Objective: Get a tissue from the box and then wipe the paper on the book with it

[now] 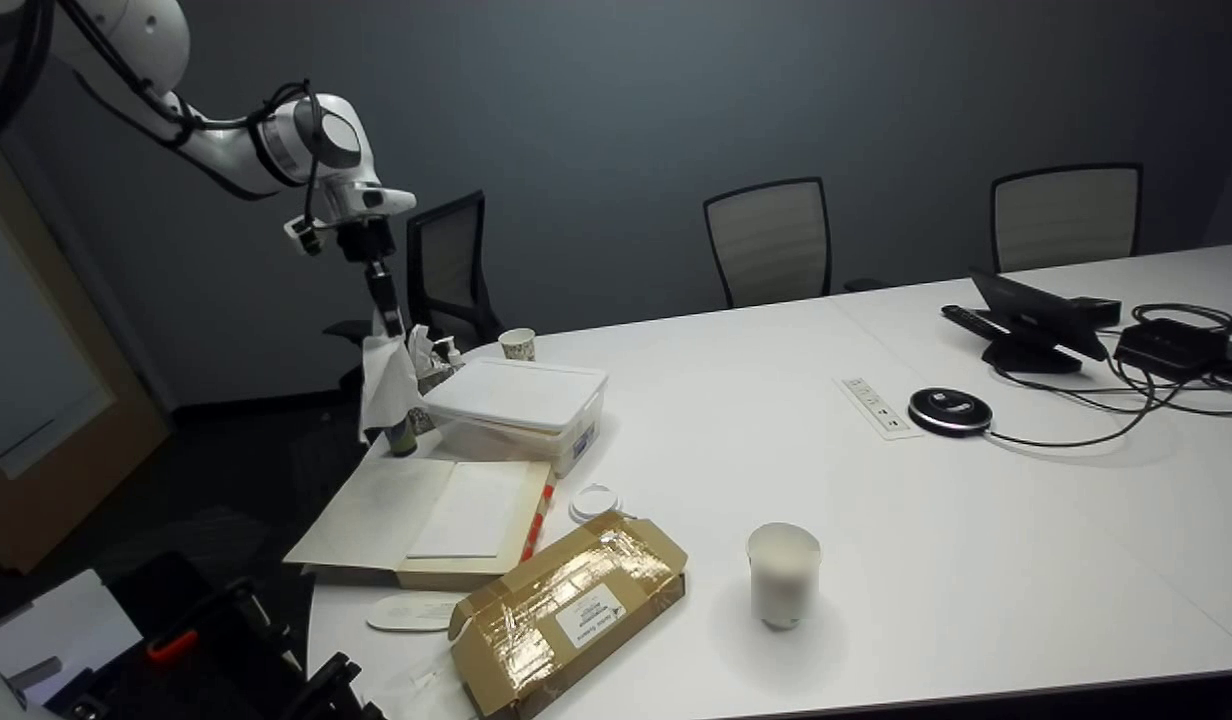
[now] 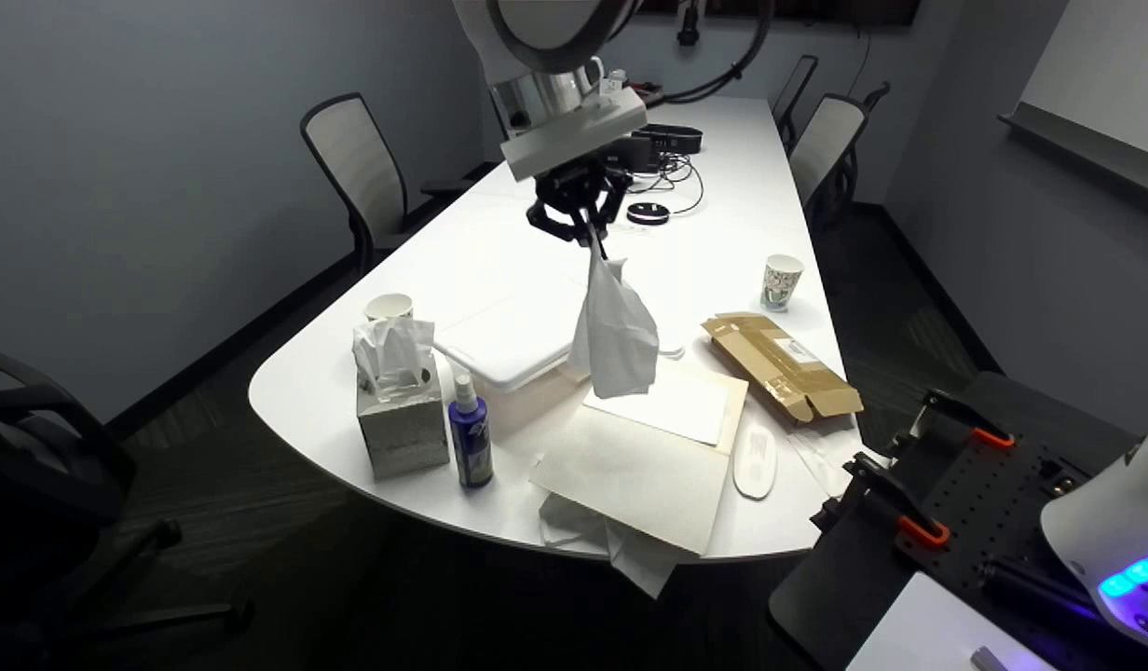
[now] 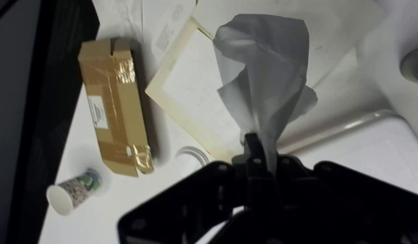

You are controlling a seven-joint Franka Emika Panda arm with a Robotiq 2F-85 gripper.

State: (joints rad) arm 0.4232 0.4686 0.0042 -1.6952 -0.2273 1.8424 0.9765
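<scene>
1. In an exterior view, the fingers [image 1: 384, 297] are clamped on the tissue [image 1: 388, 385], which hangs in the air near the clear tub [image 1: 481, 437]. The paper [image 1: 466, 512] lies on the opened book [image 1: 371, 510]; in my judgement, the wiping is not yet begun. If the fingers travel too low on the way, the tissue may catch on the white lid [image 1: 521, 388]. This lid covers the tub, and what is inside I cannot tell.

2. In an exterior view, the box [image 2: 406, 443] stands on the table [image 2: 318, 391], just beside a spray bottle [image 2: 471, 438]; a spare tissue [image 2: 394, 354] pokes from the top of this box. The book lies near the table's edge, so a strong push while wiping could make it slide over.

3. In the wrist view, the fingers pinch only one end of the tissue, and the rest falls loosely. For this reason it may slip out or fold aside under rubbing, and then the bare fingers could scratch the paper. If the paper is not fixed, which I cannot see, it may be dragged along. The paper cup [image 3: 73, 192] shows its mouth, and I can see no content in it.
</scene>
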